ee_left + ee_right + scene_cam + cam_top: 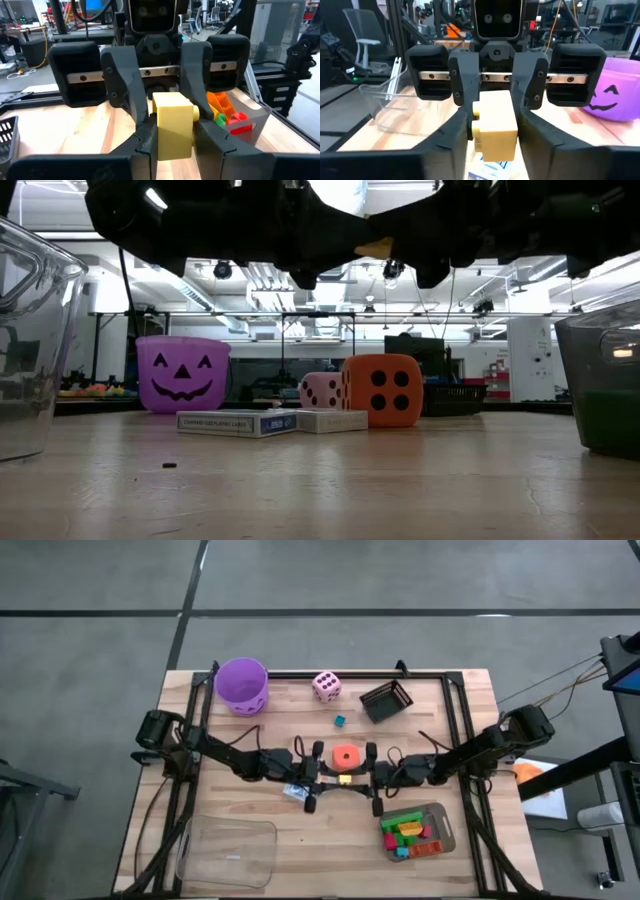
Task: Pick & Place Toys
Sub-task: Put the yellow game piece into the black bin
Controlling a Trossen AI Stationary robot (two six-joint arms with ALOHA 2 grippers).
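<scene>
My two grippers meet above the table's middle, facing each other, with a yellow brick (344, 780) between them. My left gripper (172, 150) comes from the left and my right gripper (494, 145) from the right. Both are shut on the brick, which also shows in the low view (375, 248). An orange die (346, 755) rests on the table just beyond them. Two white-blue card packs (237, 423) lie flat below the left gripper. A pink die (326, 686) and a small blue brick (340, 721) sit farther back. My left gripper pinches the yellow brick's two sides (165, 145) between its two fingers, at the end nearer to it. The fingers lie level, coming from the table's left. The brick is lifted clear of the table. My right gripper pinches the brick's two sides (492, 142) between its two fingers, at the opposite end. The fingers lie level, coming from the table's right. The brick spans the gap between the two grippers.
A purple bucket (242, 686) stands at the far left and a black basket (386, 700) at the far right. A grey tray (440, 820) holding several coloured bricks sits near right. A clear plastic container (228, 852) sits near left.
</scene>
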